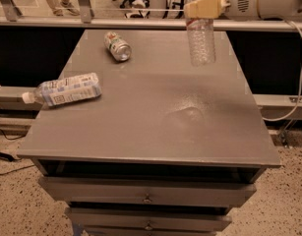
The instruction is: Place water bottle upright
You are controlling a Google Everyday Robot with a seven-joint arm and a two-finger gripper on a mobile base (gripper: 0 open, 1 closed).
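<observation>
Your tool [205, 7], at the upper right of the frame, is clamped on the neck of the water bottle [200, 42]. The bottle hangs upright above the table [140, 132]

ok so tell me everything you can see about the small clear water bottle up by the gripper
The water bottle is small, clear, ribbed plastic, and the table shows through it. It hangs roughly upright, base down, over the far right part of the grey table, and does not seem to touch it. The gripper, reaching in from the right, is shut on its neck end and covers that part. Nothing else touches the bottle.
</observation>
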